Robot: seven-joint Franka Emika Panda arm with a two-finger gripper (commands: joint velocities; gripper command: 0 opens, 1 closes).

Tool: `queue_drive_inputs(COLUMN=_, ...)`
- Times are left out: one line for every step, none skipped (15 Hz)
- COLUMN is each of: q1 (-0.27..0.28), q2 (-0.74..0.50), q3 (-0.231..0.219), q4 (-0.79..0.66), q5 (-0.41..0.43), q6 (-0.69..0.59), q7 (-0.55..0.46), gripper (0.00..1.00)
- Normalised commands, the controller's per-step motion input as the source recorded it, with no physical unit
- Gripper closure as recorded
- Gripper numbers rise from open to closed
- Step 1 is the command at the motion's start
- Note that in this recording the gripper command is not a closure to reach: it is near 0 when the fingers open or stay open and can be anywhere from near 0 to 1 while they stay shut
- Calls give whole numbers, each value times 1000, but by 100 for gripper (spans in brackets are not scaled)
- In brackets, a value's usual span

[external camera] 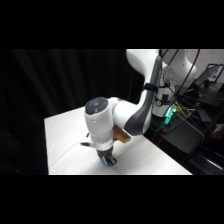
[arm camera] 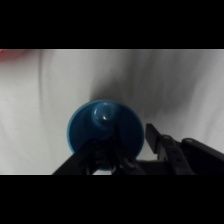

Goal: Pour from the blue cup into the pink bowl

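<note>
The gripper (external camera: 107,161) is sitting low over the table (external camera: 65,145), and its fingers are standing apart around the rim of the blue cup (arm camera: 105,131), probably for a grasp before pouring. A small blue ball (arm camera: 105,113) is lying inside the cup. The pink bowl (arm camera: 12,53) is perhaps that red edge far off at the wrist view's corner.

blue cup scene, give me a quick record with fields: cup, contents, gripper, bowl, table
cup: blue cup upright on the table, seen from above in the wrist view
contents: one small blue ball inside
gripper: gripper low at the cup, one finger outside the rim; half open; whether it is moving cannot be told
bowl: only a pinkish-red sliver at the wrist view's upper left corner, probably the pink bowl
table: white table
</note>
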Motion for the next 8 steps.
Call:
queue_drive_inputs(q1=17, q2=-58, q3=-39, q4=60, q5=1, q6=-53, q7=35, gripper=100)
queue_drive_inputs(q1=16, q2=-78, q3=-38, q4=39, q5=-1, q6=-54, q7=32, gripper=100)
queue_drive_inputs(q1=29, q2=-111, q3=-54, q4=21, q5=-28, q6=-98, q7=36, gripper=62)
queue_drive_inputs(q1=29, q2=-148, q3=-58, q4=-2, q5=-41, q6=-123, q7=34, gripper=31)
queue_drive_inputs(q1=35, q2=-219, q3=-72, q4=-33, q5=-57, q6=-182, q7=55, gripper=8)
queue_drive_inputs(q1=21, q2=-291, q3=-67, q4=-57, q5=-47, q6=-228, q7=54, gripper=8)
queue_drive_inputs(q1=15, q2=-345, q3=-69, q4=-60, q5=-35, q6=-296, q7=88, gripper=8)
queue_drive_inputs(q1=9, q2=-426, q3=-80, q4=-71, q5=-52, q6=-360, q7=101, gripper=8)
